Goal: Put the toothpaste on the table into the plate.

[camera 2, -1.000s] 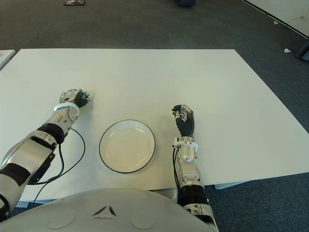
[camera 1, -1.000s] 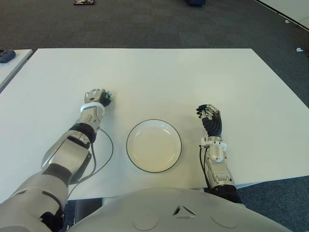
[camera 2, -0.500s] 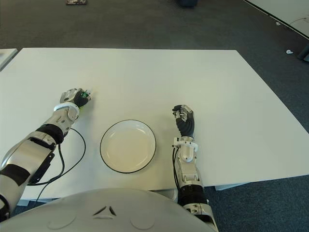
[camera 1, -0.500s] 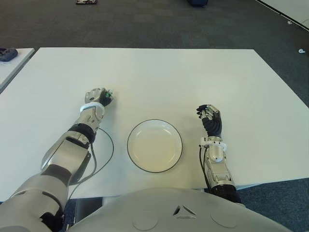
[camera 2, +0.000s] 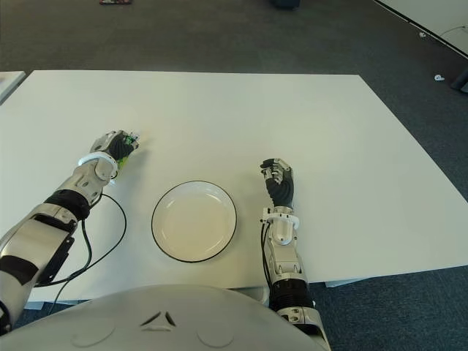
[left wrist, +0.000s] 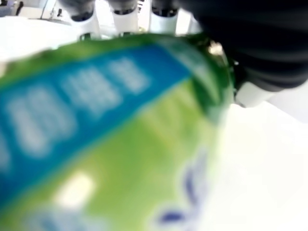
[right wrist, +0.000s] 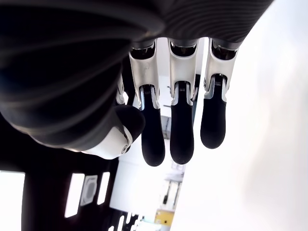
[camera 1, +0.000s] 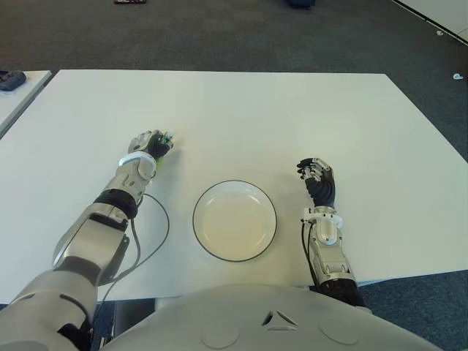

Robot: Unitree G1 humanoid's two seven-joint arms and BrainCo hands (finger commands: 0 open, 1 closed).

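The white table [camera 1: 292,117] runs wide across the eye views, its far edge meeting dark carpet [camera 1: 219,33] and its near edge passing just in front of the robot's body; a corner of a second table [camera 1: 14,91] shows beyond its left edge. Most of the tabletop is bare, with broad open surface behind the plate [camera 1: 235,220], to the right of it, and between it and the left hand [camera 1: 150,146]. The plate, white with a thin dark rim, sits near the table's front edge, roughly midway between the two arms, and holds nothing. The left hand is out on the table to the left of and a little beyond the plate, well apart from it, its fingers curled closed around the toothpaste [left wrist: 110,139]. In the left wrist view the green and blue tube fills almost the whole frame, pressed close against the palm with fingertips [left wrist: 125,12] just past it, while in the eye views only a small green end pokes out of the fist; whether the tube is lifted clear of the table or touching it cannot be told from these angles. A dark cable [camera 1: 146,241] loops on the table beside the left forearm. The right hand [camera 1: 318,179] shows to the right of the plate, apart from it, its fingers [right wrist: 183,130] loosely bent and holding nothing.
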